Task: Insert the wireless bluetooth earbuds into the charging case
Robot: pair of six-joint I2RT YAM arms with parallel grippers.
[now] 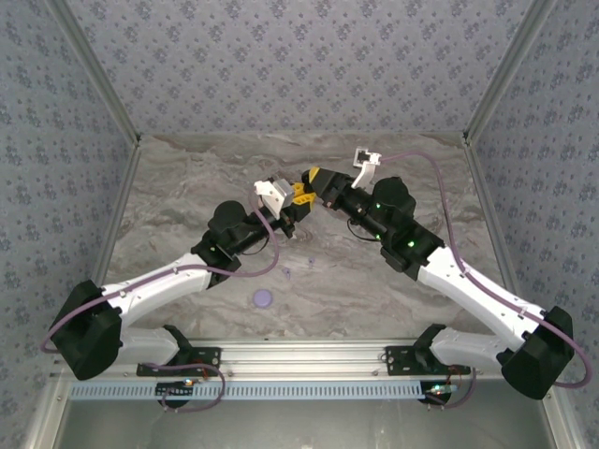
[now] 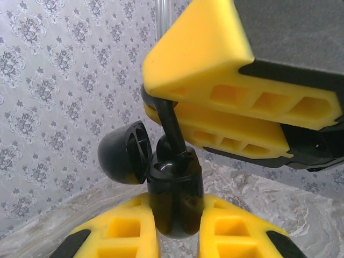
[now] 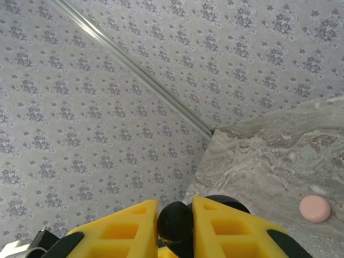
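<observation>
Top external: the left claw (image 1: 296, 198) and right claw (image 1: 316, 184) are meeting tip to tip above the middle of the bench (image 1: 187, 187). Two lavender buds (image 1: 286, 272) are lying well apart from them, toward the bases.

Left wrist: the left claw is clamping the black charging case (image 2: 174, 199) upright, with its lid (image 2: 123, 153) hanging open. The right claw is pinching the black earbud (image 2: 171, 126) directly above, stem leaning slightly off the case's axis (lower end at the mouth).

Right wrist: the right claw's fingers are closing on something dark and round.
</observation>
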